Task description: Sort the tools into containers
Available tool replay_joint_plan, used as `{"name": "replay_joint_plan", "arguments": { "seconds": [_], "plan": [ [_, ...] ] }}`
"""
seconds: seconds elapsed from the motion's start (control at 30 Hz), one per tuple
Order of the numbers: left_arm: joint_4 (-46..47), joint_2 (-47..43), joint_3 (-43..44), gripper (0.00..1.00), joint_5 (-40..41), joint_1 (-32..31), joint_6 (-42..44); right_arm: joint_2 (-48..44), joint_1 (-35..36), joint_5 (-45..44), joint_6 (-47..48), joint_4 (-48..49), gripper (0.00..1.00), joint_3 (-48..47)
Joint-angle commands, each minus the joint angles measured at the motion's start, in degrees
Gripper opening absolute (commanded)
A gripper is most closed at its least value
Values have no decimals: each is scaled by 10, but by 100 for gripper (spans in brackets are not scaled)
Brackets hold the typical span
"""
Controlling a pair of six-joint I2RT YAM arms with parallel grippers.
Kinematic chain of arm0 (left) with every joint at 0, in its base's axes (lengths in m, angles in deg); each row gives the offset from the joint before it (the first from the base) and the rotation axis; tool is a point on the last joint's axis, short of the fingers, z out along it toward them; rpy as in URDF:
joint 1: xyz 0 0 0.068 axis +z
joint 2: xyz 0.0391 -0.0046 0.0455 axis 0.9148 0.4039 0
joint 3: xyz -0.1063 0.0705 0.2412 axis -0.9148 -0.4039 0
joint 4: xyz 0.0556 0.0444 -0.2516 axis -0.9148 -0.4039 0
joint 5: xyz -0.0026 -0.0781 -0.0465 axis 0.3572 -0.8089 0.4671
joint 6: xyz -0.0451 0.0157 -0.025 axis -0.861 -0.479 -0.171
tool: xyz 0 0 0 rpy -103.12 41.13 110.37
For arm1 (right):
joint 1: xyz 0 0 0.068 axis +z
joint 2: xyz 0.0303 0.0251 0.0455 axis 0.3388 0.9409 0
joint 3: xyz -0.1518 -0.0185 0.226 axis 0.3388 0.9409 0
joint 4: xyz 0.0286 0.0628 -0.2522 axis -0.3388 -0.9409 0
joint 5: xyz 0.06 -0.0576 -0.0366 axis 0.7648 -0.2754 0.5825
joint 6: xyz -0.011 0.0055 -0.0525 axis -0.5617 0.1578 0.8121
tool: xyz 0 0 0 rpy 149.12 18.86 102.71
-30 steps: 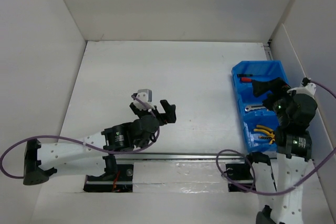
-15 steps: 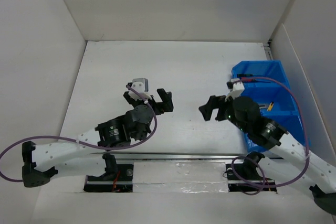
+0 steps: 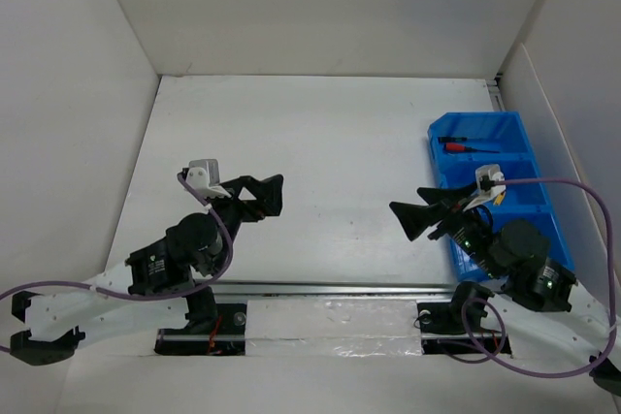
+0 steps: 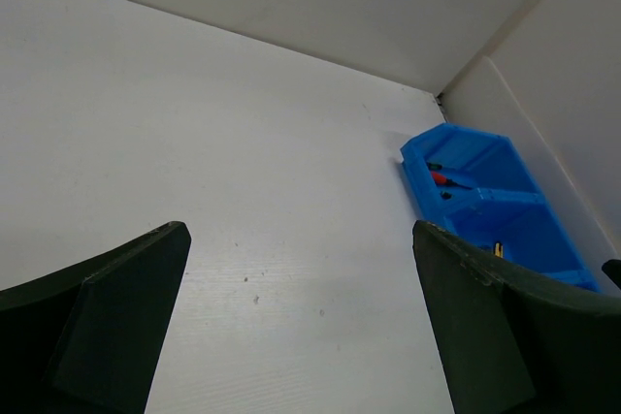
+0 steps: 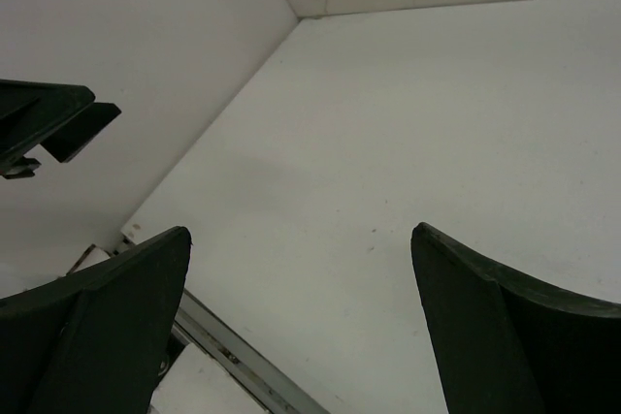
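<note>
**Status.** The left gripper (image 3: 269, 197) is well to the left of the blue bin (image 3: 480, 119). Its jaws are spread wide and hold nothing. The right gripper (image 3: 404, 221) is just off the bin's left wall, pointing away from the bin. Its jaws are also spread and empty. Both wrist views confirm this: only bare table (image 3: 320, 143) shows between each pair of fingers.

**Location of tools.** A red screwdriver (image 3: 458, 147) and a dark screwdriver (image 3: 450, 140) lie side by side in the bin's far compartment. A yellow-handled tool (image 3: 498, 197) shows in the middle compartment, partly covered by the right arm; its type cannot be told. The near compartment is hidden behind that arm. No tool is visible on the table outside the bin.

**Step in hand.** With nothing held and nothing visible left to collect, the sorting appears to be complete or at its final check.

**Next move.** Confirm that no tool lies under either arm. If none does, move both arms clear of the bin with jaws empty, and route the right arm clear of the bin's left wall.
</note>
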Motion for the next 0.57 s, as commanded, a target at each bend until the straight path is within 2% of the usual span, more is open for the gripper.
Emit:
{"name": "replay_joint_plan", "arguments": {
  "seconds": [0.0, 0.3, 0.53],
  "plan": [
    [19, 9, -3, 99, -13, 1, 22, -5, 5, -6, 16, 21, 100, 5],
    [9, 70, 20, 99, -30, 1, 34, -29, 5, -11, 12, 20, 100, 12],
    [19, 64, 14, 99, -40, 1, 37, -17, 5, -17, 7, 15, 100, 8]
  ]
}}
